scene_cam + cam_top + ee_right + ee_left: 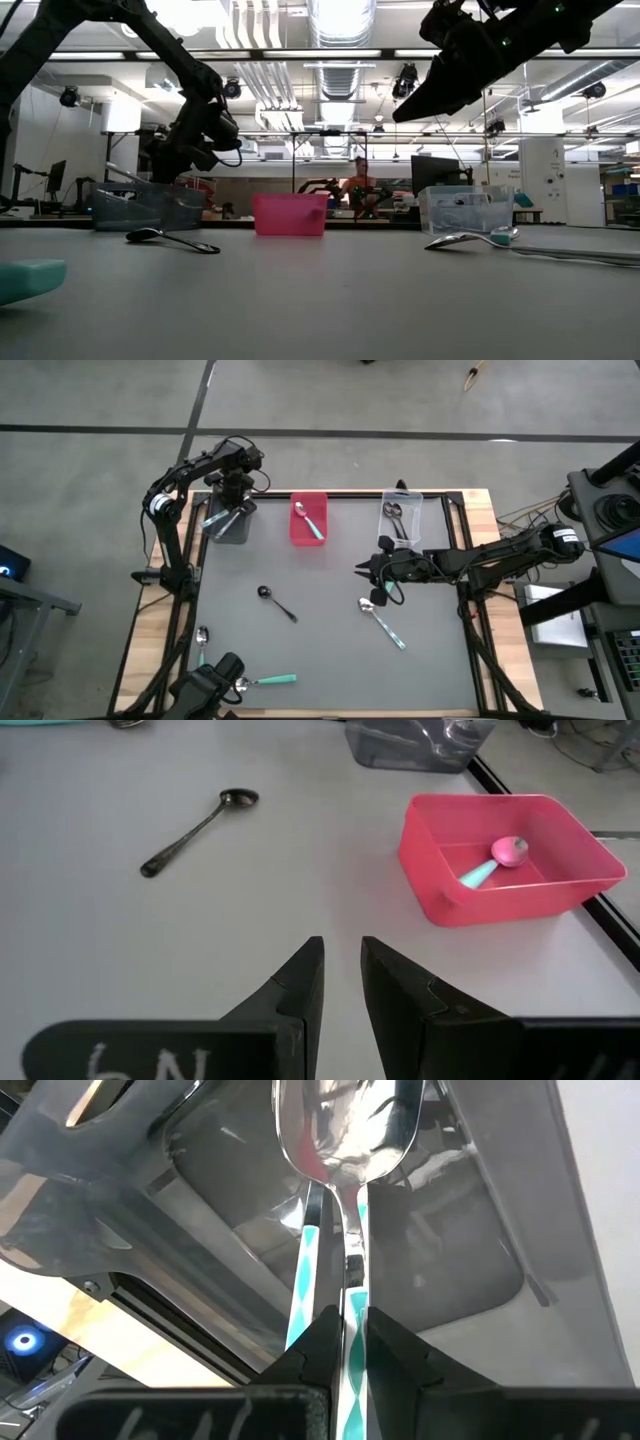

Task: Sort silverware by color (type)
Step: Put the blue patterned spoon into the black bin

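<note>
Two arms, three bins along the table's 12 o'clock edge. Left gripper (232,506) hangs over the grey bin (228,526) at 11 o'clock, fingers pinching a patterned-handle spoon (343,1200) by the handle, bowl pointing down into the bin, long axis in line with the fingers. A second similar handle shows beside it; can't tell whether it's a reflection. Release should drop it in, I'd judge.

Loose spoons: one at 7 o'clock (202,640), a teal-handled spoon (262,681) at 6 partly cut off behind the camera mount, a black spoon (277,603) mid-table.

Pink bin (309,520) holds one teal spoon.

Right gripper (362,569) hovers mid-table, fingers slightly apart, empty; another teal spoon (383,623) lies just toward 5 o'clock, axis diagonal, nearest this arm.

Clear bin (401,516) at 1 o'clock, contents hard to make out.
</note>
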### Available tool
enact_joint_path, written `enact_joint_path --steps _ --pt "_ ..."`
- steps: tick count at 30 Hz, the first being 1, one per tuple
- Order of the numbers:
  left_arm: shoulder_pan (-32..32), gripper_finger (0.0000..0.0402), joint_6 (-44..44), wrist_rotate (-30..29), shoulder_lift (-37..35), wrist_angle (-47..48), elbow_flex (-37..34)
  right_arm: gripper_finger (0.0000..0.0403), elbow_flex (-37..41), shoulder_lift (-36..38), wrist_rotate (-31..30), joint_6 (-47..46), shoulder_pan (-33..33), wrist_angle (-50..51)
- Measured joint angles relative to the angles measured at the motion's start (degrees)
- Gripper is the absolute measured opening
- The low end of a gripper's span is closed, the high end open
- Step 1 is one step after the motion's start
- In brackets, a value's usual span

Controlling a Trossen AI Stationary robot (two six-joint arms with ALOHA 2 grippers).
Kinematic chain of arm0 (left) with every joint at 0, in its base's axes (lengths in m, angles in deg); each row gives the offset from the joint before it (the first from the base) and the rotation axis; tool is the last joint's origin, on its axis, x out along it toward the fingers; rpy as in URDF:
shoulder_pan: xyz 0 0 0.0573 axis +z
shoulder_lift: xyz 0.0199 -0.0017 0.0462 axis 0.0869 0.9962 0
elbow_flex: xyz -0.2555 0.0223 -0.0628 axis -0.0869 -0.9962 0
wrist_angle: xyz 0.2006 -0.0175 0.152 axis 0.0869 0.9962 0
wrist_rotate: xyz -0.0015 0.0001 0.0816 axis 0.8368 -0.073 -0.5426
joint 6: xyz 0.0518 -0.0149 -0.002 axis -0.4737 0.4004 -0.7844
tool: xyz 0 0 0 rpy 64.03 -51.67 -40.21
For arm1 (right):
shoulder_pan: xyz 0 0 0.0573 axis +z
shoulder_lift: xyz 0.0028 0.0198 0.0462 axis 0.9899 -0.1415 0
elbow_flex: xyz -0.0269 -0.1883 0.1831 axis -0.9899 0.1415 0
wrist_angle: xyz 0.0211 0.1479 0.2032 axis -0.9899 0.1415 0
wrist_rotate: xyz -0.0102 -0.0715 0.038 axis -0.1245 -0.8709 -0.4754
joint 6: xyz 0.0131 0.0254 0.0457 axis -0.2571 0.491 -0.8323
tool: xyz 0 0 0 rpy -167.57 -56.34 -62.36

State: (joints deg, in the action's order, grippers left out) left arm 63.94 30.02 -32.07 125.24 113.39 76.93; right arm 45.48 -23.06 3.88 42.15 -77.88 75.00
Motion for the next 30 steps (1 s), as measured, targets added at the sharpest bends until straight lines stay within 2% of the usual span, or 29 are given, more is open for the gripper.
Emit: enact_joint_path --steps 23,30 --pt "0.00 0.0024 0.01 -0.30 0.00 -0.07 0.02 0.0061 0.00 0.02 0.00 0.43 -0.01 0.20" --pt "0.00 0.0065 0.00 -0.33 0.00 -0.05 0.02 0.0061 0.00 0.02 0.00 0.44 -0.02 0.20"
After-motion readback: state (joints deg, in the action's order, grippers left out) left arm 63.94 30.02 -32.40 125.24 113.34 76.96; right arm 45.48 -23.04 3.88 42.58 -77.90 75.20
